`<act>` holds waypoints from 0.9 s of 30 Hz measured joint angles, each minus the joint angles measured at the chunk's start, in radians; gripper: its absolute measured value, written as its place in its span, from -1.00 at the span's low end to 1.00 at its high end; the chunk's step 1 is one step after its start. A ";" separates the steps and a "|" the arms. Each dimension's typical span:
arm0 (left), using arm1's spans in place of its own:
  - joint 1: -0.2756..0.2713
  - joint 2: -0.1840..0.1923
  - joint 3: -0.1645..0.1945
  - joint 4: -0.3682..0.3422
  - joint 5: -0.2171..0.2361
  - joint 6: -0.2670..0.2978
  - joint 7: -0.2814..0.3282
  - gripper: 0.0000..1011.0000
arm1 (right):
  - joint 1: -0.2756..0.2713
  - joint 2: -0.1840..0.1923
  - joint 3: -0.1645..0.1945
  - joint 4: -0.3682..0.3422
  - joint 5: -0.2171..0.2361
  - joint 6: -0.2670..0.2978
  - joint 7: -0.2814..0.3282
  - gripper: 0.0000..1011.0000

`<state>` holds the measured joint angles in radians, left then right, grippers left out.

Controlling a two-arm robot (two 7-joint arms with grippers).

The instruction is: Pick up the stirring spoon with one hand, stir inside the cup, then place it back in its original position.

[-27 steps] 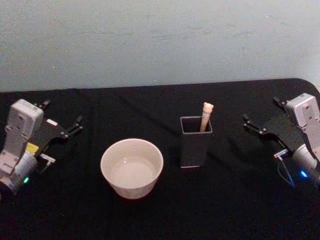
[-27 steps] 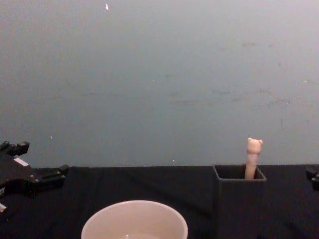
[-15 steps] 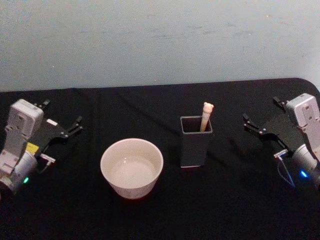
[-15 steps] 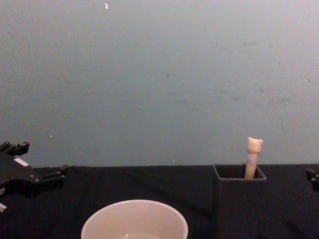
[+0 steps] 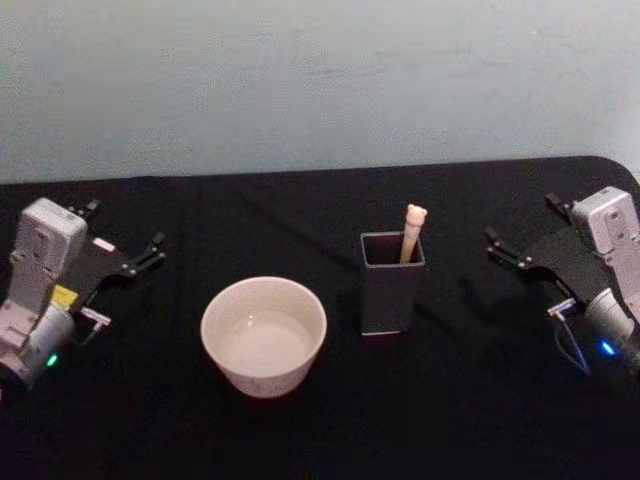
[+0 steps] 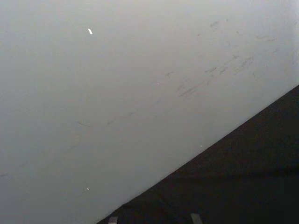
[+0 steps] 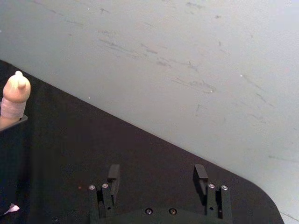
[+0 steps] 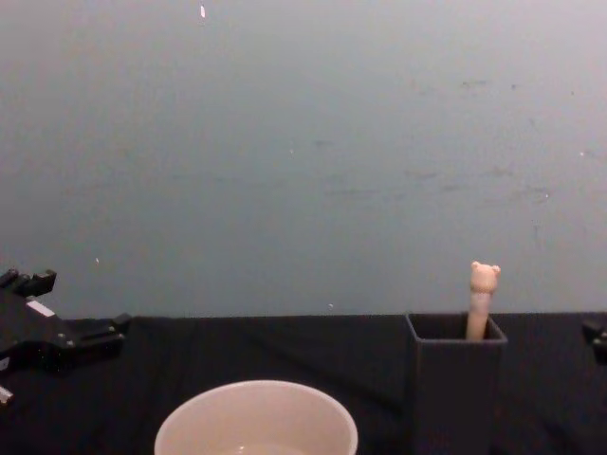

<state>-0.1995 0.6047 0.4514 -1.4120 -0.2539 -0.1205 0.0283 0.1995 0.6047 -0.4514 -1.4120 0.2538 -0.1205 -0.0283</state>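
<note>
Head view: pick-up unstarted; right gripper (image 5: 521, 220) wide apart, empty, likely next reaching left to stirring spoon (image 5: 411, 232) in holder (image 5: 390, 295); left gripper (image 5: 125, 225) same, parked beyond cup (image 5: 250, 378).

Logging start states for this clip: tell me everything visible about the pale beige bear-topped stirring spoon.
The pale beige stirring spoon stands nearly upright in the tall dark grey square holder, at its far right corner. Only the upper handle and small bear head clear the rim; the rest is hidden inside. The left gripper and right gripper sit open at the table's sides, apart from it.
</note>
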 joint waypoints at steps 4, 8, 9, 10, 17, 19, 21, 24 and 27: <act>0.000 0.000 0.000 0.000 0.000 0.000 0.000 0.98 | 0.000 0.000 0.000 0.000 0.000 0.000 0.000 0.98; 0.000 0.000 0.000 0.000 0.000 0.000 0.000 0.98 | 0.000 0.000 0.000 0.000 0.000 0.000 0.000 0.98; 0.000 0.000 0.000 0.000 0.000 0.000 0.000 0.98 | 0.000 0.000 0.000 0.000 0.000 0.000 0.000 0.98; 0.000 0.000 0.000 0.000 0.000 0.000 0.000 0.98 | 0.000 0.000 0.000 0.000 0.000 0.000 0.000 0.98; 0.000 0.000 0.000 0.000 0.000 0.000 0.000 0.98 | -0.001 -0.006 0.009 0.000 0.004 0.001 0.008 0.98; 0.000 0.000 0.000 0.000 0.000 0.000 0.000 0.98 | -0.003 -0.010 0.018 -0.002 0.012 0.002 0.020 0.98; 0.000 0.000 0.000 0.000 0.000 0.000 0.000 0.98 | -0.009 -0.012 0.029 -0.010 0.023 0.002 0.033 0.98; 0.000 0.000 0.000 0.000 0.000 0.000 0.000 0.98 | -0.021 -0.012 0.045 -0.030 0.049 0.002 0.062 0.98; 0.000 0.000 0.000 0.000 0.000 0.000 0.000 0.98 | -0.034 -0.007 0.058 -0.051 0.074 0.002 0.088 0.98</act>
<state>-0.1995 0.6047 0.4514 -1.4120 -0.2539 -0.1206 0.0283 0.1654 0.5973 -0.3932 -1.4631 0.3282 -0.1186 0.0595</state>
